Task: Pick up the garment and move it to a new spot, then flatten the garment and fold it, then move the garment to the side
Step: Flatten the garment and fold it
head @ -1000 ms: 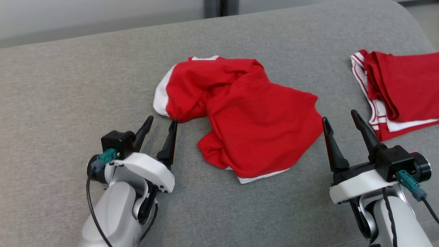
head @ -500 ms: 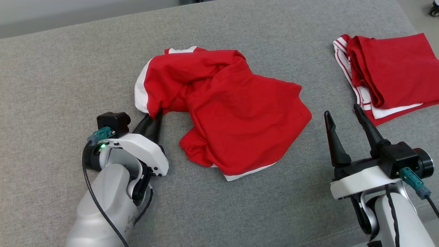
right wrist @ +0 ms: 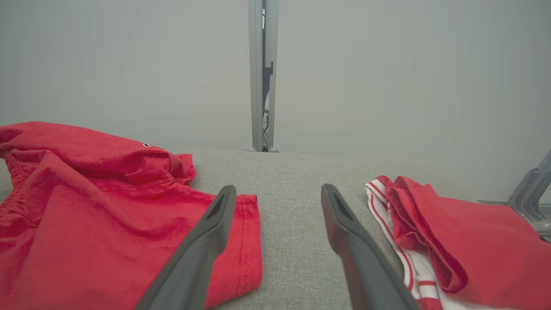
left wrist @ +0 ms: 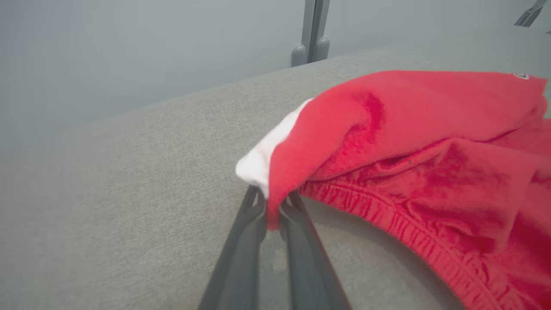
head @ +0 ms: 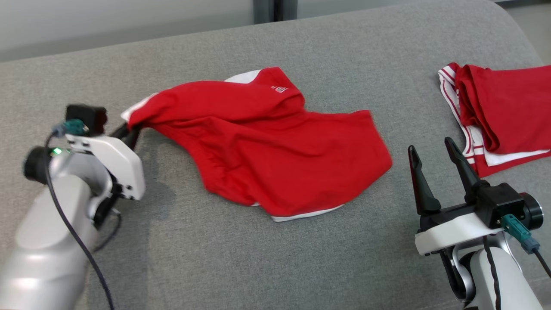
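Note:
The garment is red with white trim and lies stretched out across the middle of the grey cushion. My left gripper is shut on its left white-edged corner and holds that corner just off the surface. The left wrist view shows the garment with its corner pinched at my left gripper. My right gripper stands open off the garment's right edge, holding nothing. In the right wrist view the open right gripper points between the garment and the folded pile.
A folded red and white garment pile lies at the far right, also seen as the pile in the right wrist view. A grey metal post rises behind the cushion's far edge. Bare cushion lies in front of the garment.
My left gripper went to the garment's left corner, shut on it and pulled it left, stretching the crumpled cloth out. The right gripper stayed open in place.

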